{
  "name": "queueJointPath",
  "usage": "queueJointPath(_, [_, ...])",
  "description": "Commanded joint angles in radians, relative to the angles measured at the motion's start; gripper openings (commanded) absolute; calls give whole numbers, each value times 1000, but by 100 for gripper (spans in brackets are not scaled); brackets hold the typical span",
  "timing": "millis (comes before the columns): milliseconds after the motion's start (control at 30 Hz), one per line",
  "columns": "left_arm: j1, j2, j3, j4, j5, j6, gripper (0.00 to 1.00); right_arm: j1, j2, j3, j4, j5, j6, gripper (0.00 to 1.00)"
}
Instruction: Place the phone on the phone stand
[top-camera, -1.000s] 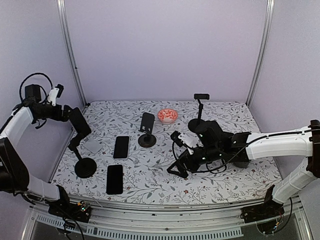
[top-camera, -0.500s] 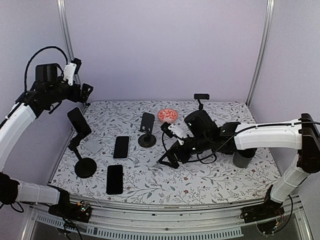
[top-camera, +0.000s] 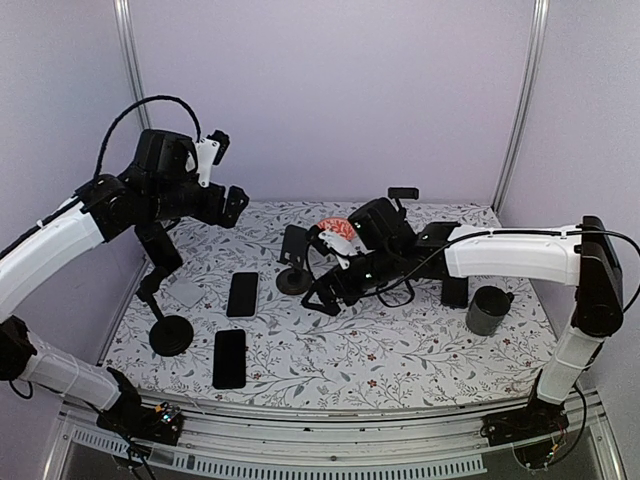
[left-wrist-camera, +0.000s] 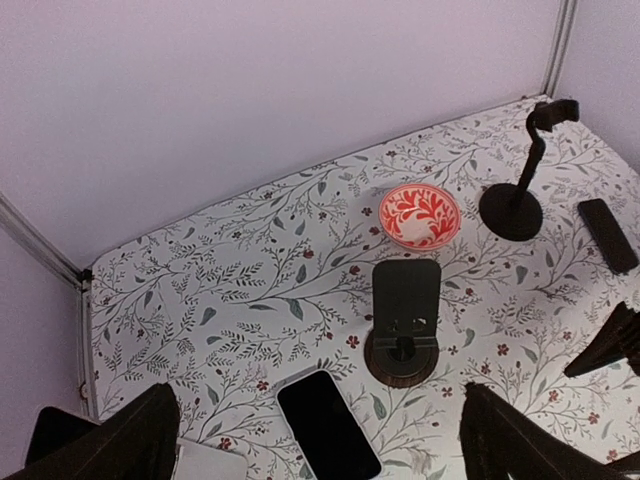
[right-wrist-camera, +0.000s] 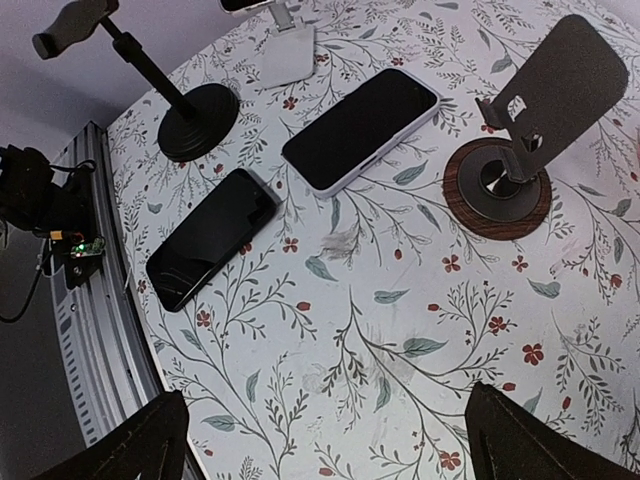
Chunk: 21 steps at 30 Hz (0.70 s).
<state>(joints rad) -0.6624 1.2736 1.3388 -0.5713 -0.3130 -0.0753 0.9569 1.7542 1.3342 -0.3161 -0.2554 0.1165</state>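
The phone stand (top-camera: 293, 262), a dark plate on a round wooden base, stands mid-table; it also shows in the left wrist view (left-wrist-camera: 405, 305) and the right wrist view (right-wrist-camera: 520, 130). A white-edged phone (top-camera: 242, 293) lies flat left of it, also in the wrist views (left-wrist-camera: 328, 425) (right-wrist-camera: 362, 128). A black phone (top-camera: 229, 357) (right-wrist-camera: 212, 238) lies nearer the front. My left gripper (top-camera: 235, 204) (left-wrist-camera: 320, 460) is open, empty and high above the table's left. My right gripper (top-camera: 322, 298) (right-wrist-camera: 330, 450) is open and empty, low, just right of the stand.
A pole stand (top-camera: 168, 330) at the left is empty. A tall clamp stand (top-camera: 402, 210), a red bowl (left-wrist-camera: 419, 215), a third flat phone (top-camera: 455, 291) and a grey cup (top-camera: 487, 310) are at the back and right. A white pad (top-camera: 185, 292) lies at the left.
My left arm has risen and swung right toward the middle. My right gripper has moved left and back to beside the phone stand, uncovering the grey cup and the right phone.
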Motion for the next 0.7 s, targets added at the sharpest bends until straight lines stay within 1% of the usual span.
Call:
queueJointPath(0, [-45, -92, -71, 28, -191, -37, 99, -17, 7, 30, -37, 39, 53, 99])
queueJointPath(100, [-37, -88, -164, 32, -227, -67, 99, -22, -9, 14, -40, 72, 91, 99])
queueJointPath(200, [-43, -64, -215, 39, -237, -111, 99, -31, -31, -18, -40, 101, 149, 99])
queueJointPath(233, [-43, -66, -225, 41, -203, -118, 99, -33, -42, -31, -39, 111, 167, 99])
queueJointPath(300, [-43, -89, -253, 76, -103, -116, 95, -36, -64, -54, -40, 124, 197, 99])
queueJointPath(333, [-45, -105, -264, 89, -36, -110, 91, -35, -75, -64, -40, 133, 213, 99])
queueJointPath(367, [-47, -116, -273, 103, 25, -99, 85, -35, -90, -74, -41, 141, 222, 99])
queueJointPath(400, [-52, -119, -276, 101, 57, -112, 82, -36, -104, -87, -41, 150, 233, 99])
queueJointPath(567, [-92, -73, -272, -18, 154, -234, 77, -39, -142, -142, -49, 170, 273, 99])
queueJointPath(633, [-104, -70, -280, -52, 249, -232, 77, -39, -144, -145, -57, 166, 280, 99])
queueJointPath(667, [-114, -74, -288, -67, 255, -246, 77, -39, -144, -145, -60, 165, 281, 99])
